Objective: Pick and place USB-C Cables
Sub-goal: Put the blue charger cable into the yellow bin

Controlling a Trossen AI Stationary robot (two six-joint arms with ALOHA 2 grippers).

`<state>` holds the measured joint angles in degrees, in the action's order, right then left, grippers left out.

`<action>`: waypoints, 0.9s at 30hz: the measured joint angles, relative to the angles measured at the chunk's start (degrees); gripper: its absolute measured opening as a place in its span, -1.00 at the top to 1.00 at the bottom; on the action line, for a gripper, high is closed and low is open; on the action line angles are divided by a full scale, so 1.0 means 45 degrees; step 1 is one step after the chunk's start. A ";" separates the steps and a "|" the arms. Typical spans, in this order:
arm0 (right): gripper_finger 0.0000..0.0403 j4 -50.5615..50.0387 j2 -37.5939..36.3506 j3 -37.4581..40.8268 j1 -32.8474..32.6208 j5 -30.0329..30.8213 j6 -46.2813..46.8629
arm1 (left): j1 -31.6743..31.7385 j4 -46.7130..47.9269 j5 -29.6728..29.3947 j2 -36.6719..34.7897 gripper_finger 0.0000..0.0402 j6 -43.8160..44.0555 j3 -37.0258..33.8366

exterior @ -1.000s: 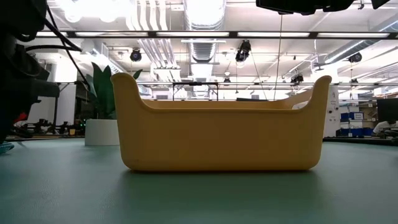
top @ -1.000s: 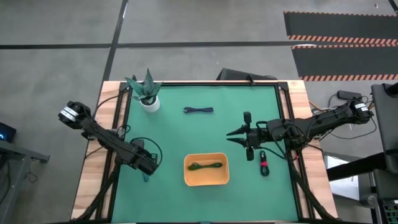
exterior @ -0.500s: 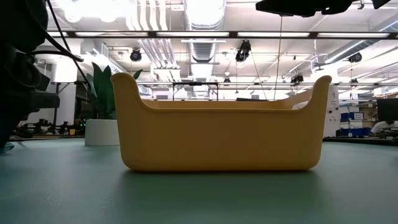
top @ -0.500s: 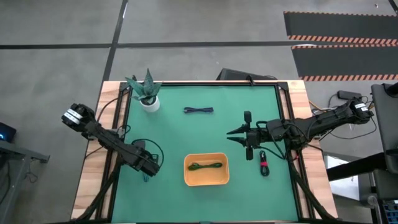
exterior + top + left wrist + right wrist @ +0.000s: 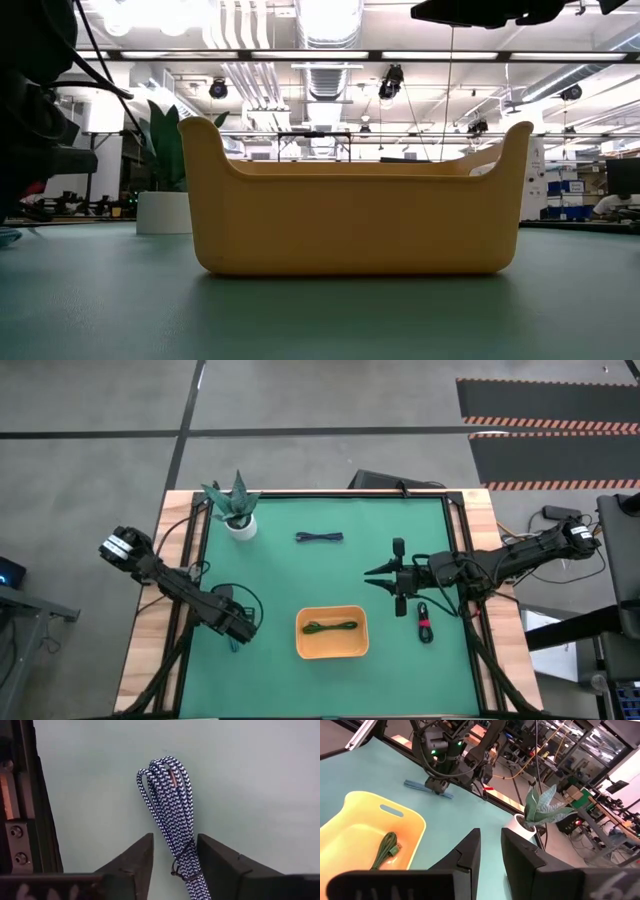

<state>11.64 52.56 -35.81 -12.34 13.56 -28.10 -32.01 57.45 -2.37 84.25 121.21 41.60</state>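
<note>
**Left gripper straddles the teal cable at the table's left edge**

Barely anything has shifted since a second ago: the left arm has dipped a touch lower, its fingers closing, and the right arm has not budged.

Left gripper (image 5: 236, 630) is low on the mat by the left edge, its 2 wedge-shaped dark fingers (image 5: 132, 865) apart with the teal cable (image 5: 175, 815) lying between them, a woven, speckled braid folded into a long narrow loop and cinched by a thin tie. I can't tell whether the pads touch it.

Right gripper (image 5: 388, 582) hangs over the right half of the table, its smooth dark fingers (image 5: 465, 855) slightly parted and empty. Just beside it, toward the right edge, lies the black cable (image 5: 424, 622) with its red band, folded into a looped bundle.

Smooth, rounded and matte, the orange tray (image 5: 306, 648) sits near the middle of the front edge, with scooped handles at both ends. Green cable (image 5: 386, 849) lies coiled inside it. Dark blue cable (image 5: 319, 538) rests flat toward the back edge, a short thin bundle.

Green matte mat (image 5: 280, 580) covers the table, framed by pale wood. White pot with a spiky-leaved plant (image 5: 236, 510) stands at the back-left corner. Beyond, it's a workshop: bright ceiling lights, ducts, benches.
</note>
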 joint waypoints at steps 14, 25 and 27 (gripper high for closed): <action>0.66 -0.0107 0.0000 0.0000 0.0000 0.0010 0.0000 | 0.0000 -0.0266 -0.0597 -0.0015 0.84 0.0039 -0.0092; 0.66 -0.0199 0.0002 0.0000 0.0003 0.0015 -0.0012 | -0.0005 -0.0296 -0.0990 -0.0015 0.97 -0.0507 -0.0141; 0.66 -0.0199 0.0000 0.0000 0.0000 0.0015 -0.0016 | 0.0000 -0.0206 -0.1002 -0.0021 0.97 -0.0890 -0.0056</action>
<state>10.74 52.56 -35.81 -12.34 13.63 -28.17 -32.01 56.52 -6.88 84.15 117.20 41.35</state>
